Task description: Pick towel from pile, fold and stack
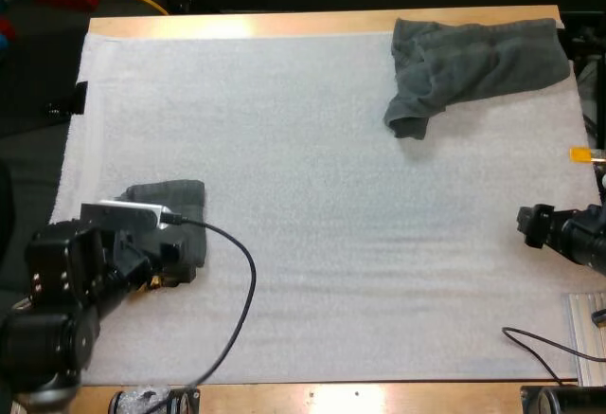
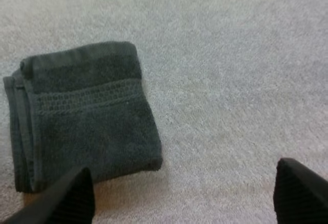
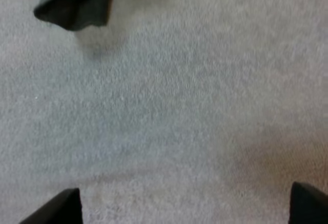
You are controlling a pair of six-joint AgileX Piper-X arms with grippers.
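Where the high view has the left arm covering the near part of the folded towel (image 1: 180, 201) at the left of the white mat (image 1: 331, 243), the left wrist view lays out its woven band and stacked fold edges. The left end effector (image 2: 184, 196) hangs beside it, fingers apart, one tip overlapping its near corner. The crumpled towel (image 1: 473, 63) lies at the far right of the desk (image 1: 284, 24), long axis along the far edge, one corner drooping nearward. The right end effector (image 3: 182, 203), fingers spread, is over bare mat, apart from that corner.
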